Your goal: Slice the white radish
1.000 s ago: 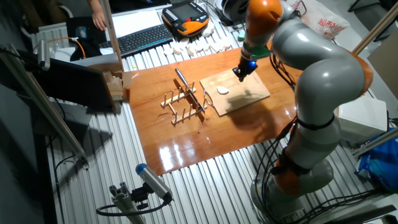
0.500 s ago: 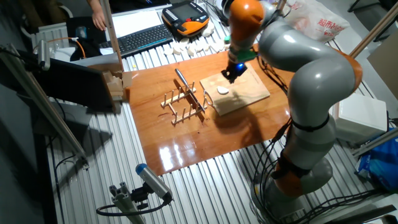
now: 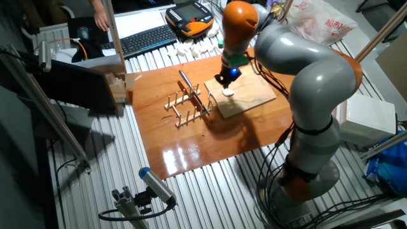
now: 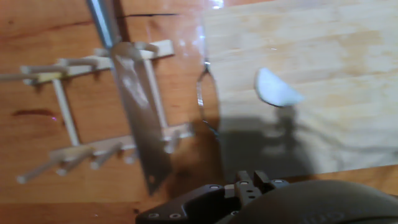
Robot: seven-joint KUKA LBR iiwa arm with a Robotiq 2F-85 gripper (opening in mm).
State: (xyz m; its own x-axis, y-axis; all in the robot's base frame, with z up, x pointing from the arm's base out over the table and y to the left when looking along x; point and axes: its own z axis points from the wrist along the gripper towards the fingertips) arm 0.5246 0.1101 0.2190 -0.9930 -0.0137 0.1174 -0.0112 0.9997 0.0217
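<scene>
White radish (image 4: 277,89) lies on cutting board (image 4: 323,68) (light wood).

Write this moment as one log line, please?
phase: approach | hand: above cutting board, grip state unclear | white radish: small cut piece, on board | knife: resting on wooden rack

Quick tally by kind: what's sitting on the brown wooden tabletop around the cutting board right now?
Light wooden cutting board: 1
Small pale white radish piece, lying on the board: 1
Steel-bladed knife, resting on the rack: 1
Light wooden peg rack: 1
Thin wire loop at the board's edge: 1
Total: 5
</scene>
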